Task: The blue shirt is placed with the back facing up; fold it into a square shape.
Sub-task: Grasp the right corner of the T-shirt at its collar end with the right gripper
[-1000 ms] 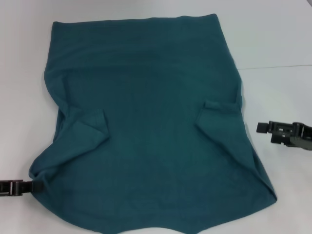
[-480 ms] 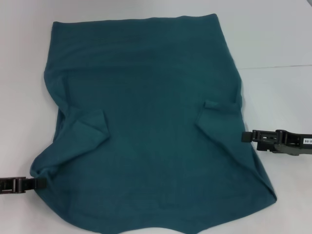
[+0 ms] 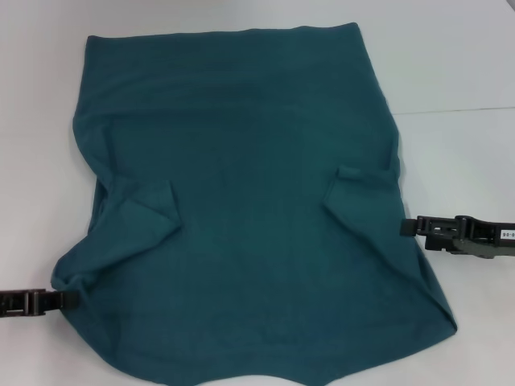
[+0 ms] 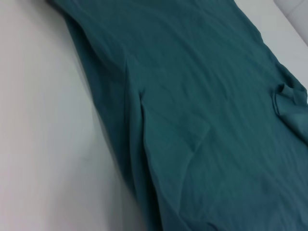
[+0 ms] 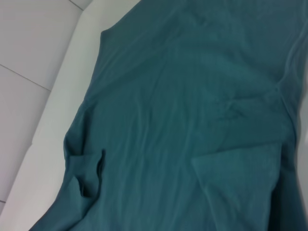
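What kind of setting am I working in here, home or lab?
Likely a lab or test bench, not a home: a bare white table holds only the blue shirt, with the left tool and right tool at its side edges. Nothing domestic shows.

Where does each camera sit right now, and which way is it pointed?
Head: above, looking forward and down at the blue shirt on the table; left claw and right claw at its side edges.
Left wrist: low along the shirt's left side; no claw shows.
Right wrist: low along the right side; no claw shows.
Shared: both folded-in sleeves.
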Robot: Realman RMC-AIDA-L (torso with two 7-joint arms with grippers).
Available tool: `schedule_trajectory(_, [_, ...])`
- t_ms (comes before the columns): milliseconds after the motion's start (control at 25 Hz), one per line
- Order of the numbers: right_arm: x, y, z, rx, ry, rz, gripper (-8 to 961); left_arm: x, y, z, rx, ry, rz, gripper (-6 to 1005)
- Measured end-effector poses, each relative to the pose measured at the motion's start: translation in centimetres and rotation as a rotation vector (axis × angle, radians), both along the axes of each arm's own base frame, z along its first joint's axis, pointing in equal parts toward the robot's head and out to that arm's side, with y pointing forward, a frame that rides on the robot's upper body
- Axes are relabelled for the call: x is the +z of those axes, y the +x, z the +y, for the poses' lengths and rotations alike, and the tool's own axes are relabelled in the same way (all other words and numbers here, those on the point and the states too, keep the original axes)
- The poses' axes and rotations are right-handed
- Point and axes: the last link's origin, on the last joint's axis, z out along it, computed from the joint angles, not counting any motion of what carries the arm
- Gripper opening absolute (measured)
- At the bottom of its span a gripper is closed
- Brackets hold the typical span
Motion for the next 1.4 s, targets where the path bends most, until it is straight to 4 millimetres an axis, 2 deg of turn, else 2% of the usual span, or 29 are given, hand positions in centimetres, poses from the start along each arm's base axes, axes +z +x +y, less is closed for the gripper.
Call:
schedule_trajectory(360, [0.0,1.1,-0.4,-0.044,0.018,-0.02,930,0.1,0.1,0.1,-0.006,0.008,-0.002,87])
schedule_trajectory(560, [-0.6,1.4,-0.5,-0.054,0.004,-0.051,930,0.1,0.1,0.2,-0.007,0.012,-0.005,87])
schedule_trajectory(1400, [-1.4,1.3,-0.8,-0.05,-0.02,-0.053,929,0.1,0.1,0.2,-0.006,0.017,-0.003,87])
